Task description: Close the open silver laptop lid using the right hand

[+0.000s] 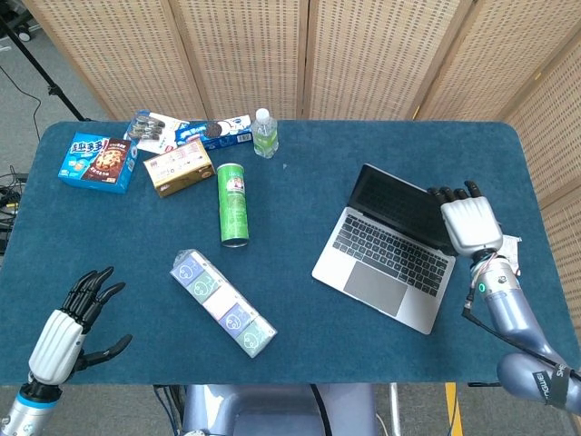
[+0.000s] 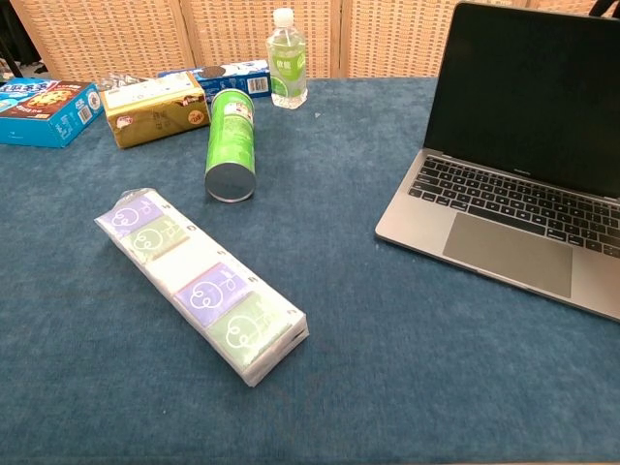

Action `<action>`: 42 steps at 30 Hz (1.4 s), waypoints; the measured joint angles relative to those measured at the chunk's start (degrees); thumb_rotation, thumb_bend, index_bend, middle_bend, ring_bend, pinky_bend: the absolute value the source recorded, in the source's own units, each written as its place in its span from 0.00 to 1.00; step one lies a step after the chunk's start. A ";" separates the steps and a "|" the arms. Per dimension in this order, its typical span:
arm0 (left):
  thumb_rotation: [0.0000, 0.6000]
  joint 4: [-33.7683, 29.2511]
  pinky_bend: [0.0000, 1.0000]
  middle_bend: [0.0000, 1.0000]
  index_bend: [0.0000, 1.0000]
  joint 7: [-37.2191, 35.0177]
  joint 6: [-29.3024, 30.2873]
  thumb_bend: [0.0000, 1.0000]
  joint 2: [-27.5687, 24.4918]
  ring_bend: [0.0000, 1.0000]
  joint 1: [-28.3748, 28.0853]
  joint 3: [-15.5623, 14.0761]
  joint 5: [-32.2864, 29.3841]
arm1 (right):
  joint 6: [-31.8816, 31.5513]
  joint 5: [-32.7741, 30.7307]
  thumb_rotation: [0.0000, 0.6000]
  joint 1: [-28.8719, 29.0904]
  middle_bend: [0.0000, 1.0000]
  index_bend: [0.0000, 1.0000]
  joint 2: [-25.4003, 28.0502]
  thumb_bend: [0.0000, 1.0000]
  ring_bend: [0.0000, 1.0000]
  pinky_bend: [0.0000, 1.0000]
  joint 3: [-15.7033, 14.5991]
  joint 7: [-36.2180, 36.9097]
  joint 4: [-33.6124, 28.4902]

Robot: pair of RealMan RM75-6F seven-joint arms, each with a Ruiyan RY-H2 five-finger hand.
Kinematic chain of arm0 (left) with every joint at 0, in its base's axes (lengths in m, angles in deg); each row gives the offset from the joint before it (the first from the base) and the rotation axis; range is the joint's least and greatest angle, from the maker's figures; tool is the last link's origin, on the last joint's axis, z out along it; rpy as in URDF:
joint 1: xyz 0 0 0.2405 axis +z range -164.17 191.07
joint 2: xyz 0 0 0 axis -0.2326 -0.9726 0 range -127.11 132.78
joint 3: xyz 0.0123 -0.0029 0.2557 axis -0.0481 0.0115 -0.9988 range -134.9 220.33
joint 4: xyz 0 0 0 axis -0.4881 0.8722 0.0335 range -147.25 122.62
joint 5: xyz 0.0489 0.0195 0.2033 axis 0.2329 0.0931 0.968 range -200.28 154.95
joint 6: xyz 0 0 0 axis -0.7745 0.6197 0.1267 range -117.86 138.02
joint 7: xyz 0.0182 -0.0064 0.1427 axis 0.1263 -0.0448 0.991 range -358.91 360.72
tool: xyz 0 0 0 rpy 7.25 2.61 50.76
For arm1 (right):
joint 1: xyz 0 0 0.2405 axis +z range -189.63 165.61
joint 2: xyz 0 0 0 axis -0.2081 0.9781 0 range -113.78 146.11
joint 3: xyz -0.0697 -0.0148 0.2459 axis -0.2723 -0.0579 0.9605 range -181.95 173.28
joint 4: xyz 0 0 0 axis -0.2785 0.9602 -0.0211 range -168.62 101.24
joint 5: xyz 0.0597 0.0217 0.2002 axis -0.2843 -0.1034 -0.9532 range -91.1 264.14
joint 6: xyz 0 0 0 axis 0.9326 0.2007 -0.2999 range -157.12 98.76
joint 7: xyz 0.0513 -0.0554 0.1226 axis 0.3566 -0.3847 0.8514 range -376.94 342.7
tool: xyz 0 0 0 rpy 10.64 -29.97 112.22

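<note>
- The open silver laptop (image 2: 504, 199) sits at the right on the blue counter (image 2: 387, 368), its dark screen upright.
- A wrapped tissue pack (image 2: 201, 281) lies diagonally at the left.
- A green canister (image 2: 231, 145) lies on its side.
- A water bottle (image 2: 286, 58) and snack boxes (image 2: 155, 107) stand along the back.

A folding screen (image 1: 309, 54) of woven, tan, perforated panels in pale wooden frames stands along the far edge of the desk (image 1: 300, 300) and angles round past its far right corner. The desk is covered edge to edge in a dark teal cloth with rounded corners, evenly lit with only soft shadows. Beyond its left edge lies a grey floor (image 1: 23, 91), where the black leg of a stand (image 1: 36, 64) slants near the far left corner and some dark cables (image 1: 7, 182) lie beside the left edge.
</note>
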 measured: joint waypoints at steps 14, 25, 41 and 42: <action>1.00 -0.13 0.08 0.00 0.15 -1.71 -0.21 0.22 -0.61 0.09 -0.21 -0.34 -0.04 | -5.29 -1.74 1.00 -0.35 0.19 0.14 -0.69 0.13 0.24 0.11 -2.85 -6.57 -6.50; 1.00 -0.29 0.08 0.00 0.15 -1.19 -0.41 0.22 -0.50 0.09 -0.30 -0.56 0.38 | -8.26 -2.48 1.00 -1.33 0.18 0.13 1.13 0.13 0.24 0.11 -3.78 -8.75 -10.00; 1.00 -0.20 0.08 0.00 0.16 -1.41 -0.29 0.22 -0.49 0.10 -0.34 -0.68 0.58 | -9.72 -3.15 1.00 -0.83 0.18 0.13 2.43 0.13 0.24 0.12 -3.90 -11.65 -13.60; 1.00 -0.21 0.08 0.00 0.16 -1.42 -0.24 0.22 -0.50 0.10 -0.34 -0.69 0.62 | -9.95 -3.21 1.00 -0.76 0.17 0.13 2.52 0.13 0.24 0.12 -3.89 -11.97 -13.96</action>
